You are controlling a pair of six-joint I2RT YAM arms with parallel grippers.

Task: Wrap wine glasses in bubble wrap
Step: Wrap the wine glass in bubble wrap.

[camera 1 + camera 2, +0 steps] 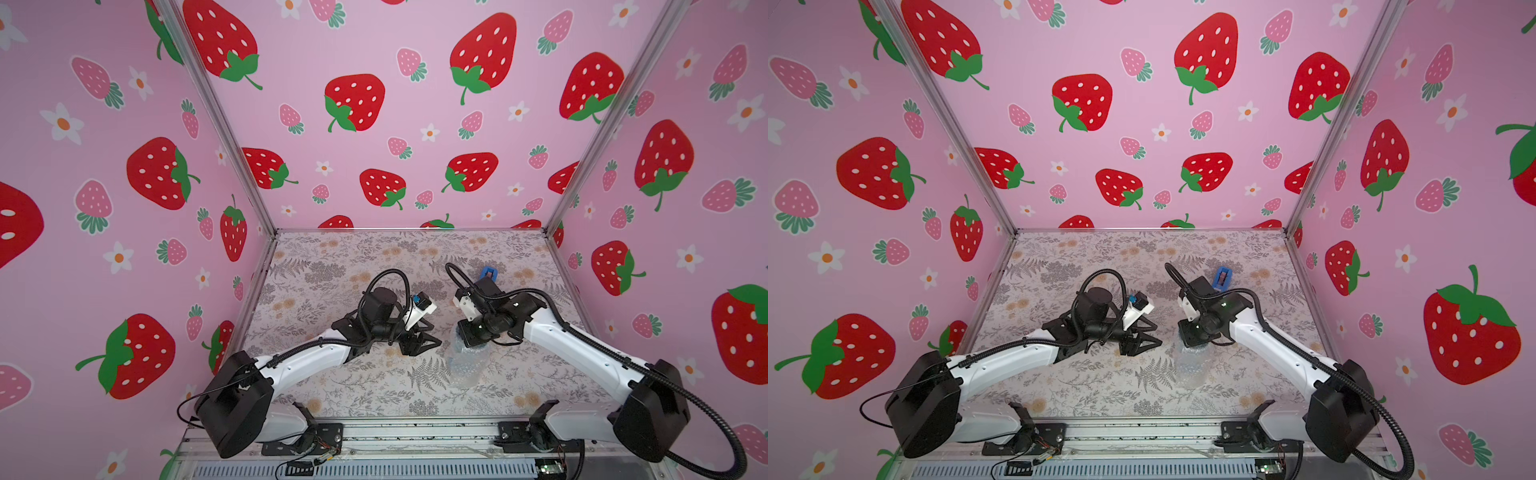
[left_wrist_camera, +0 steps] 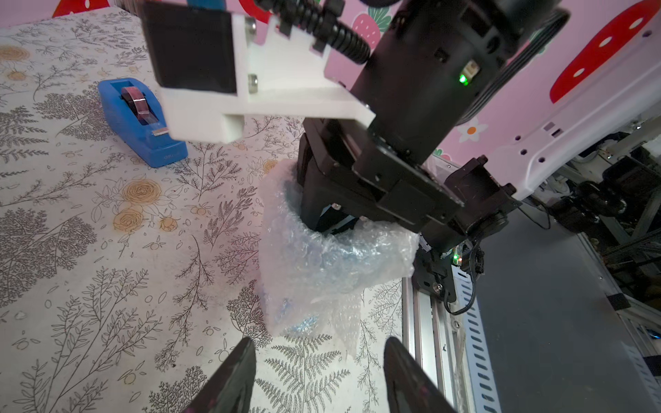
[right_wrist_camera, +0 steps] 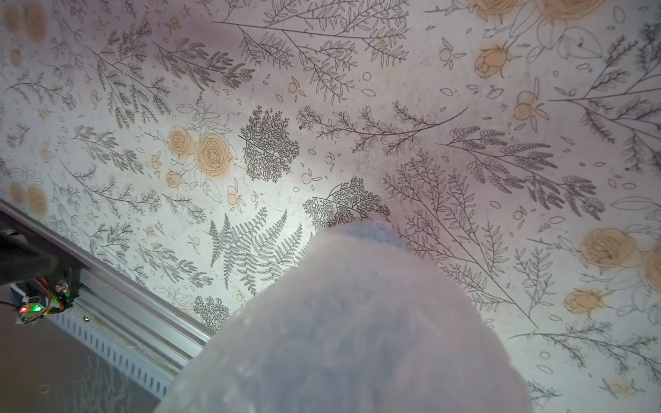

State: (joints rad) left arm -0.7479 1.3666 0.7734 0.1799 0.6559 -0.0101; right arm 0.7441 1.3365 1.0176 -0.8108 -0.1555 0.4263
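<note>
One goblet stands in one bubble wrap sheet, right gripper dipping into its top (pinching? I cannot tell), left gripper wide and empty beside it.

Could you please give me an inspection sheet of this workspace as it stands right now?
Surface: floral-print table top, flat.
Job's things: light blue plastic goblet, seemingly upright, inside the clear bubble wrap sheet bunched around it; the top is open.
Clutter: blue boxy tape dispenser, apart from the bundle.
Grippers: left gripper open, empty, short of the bundle; right gripper reaching into the wrap's top, fingertips hidden.
Cables: black corrugated cables loop above both wrists, clear of the bundle.
Surroundings: pink strawberry-print walls; metal rail along the front edge.
</note>
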